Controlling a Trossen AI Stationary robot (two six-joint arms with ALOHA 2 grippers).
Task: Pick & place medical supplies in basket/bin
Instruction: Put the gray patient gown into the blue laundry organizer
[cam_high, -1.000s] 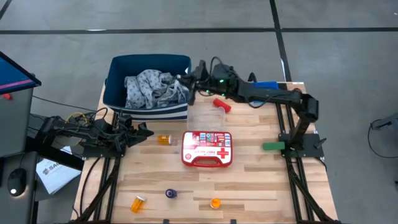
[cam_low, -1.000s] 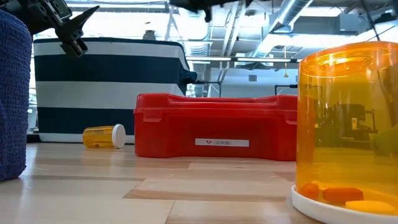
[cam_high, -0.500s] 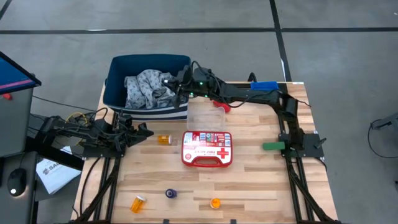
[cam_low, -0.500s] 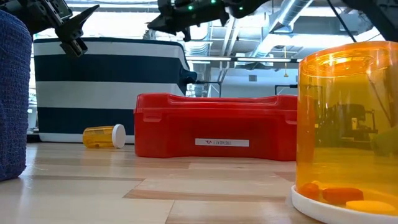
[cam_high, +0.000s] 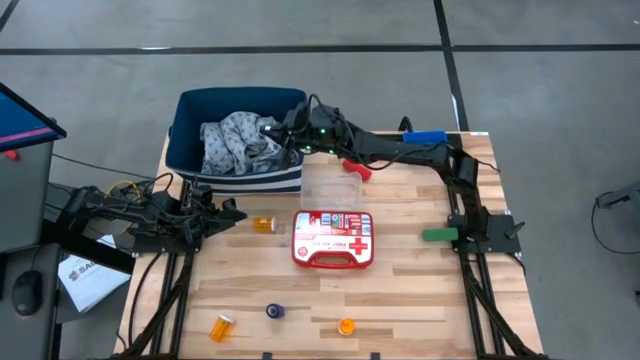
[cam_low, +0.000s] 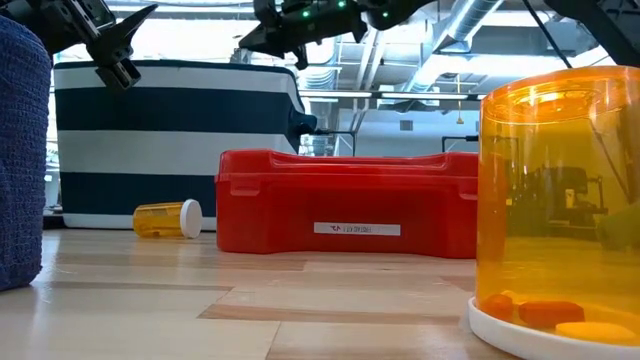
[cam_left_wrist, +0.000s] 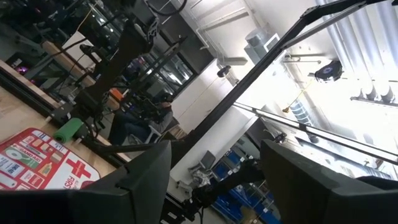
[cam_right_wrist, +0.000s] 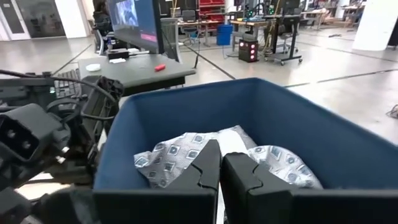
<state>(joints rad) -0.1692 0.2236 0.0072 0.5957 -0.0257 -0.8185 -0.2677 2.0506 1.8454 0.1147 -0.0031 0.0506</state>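
The right gripper (cam_high: 272, 129), fingers pressed together and empty, hangs over the navy basket (cam_high: 190, 105) at the table's far left. The grey-white cloth (cam_high: 235, 145) lies inside, directly beneath it. The left gripper (cam_high: 236, 212) waits open, near-left.

Grey-white cloth (cam_high: 240, 143) lies crumpled inside the navy basket (cam_high: 190, 108). One orange pill bottle (cam_high: 263, 225) lies on its side just before it.

Robotics lab: exposed ceiling ducts (cam_low: 470, 25), desks with monitors (cam_right_wrist: 134, 18), concrete floor (cam_high: 330, 25).
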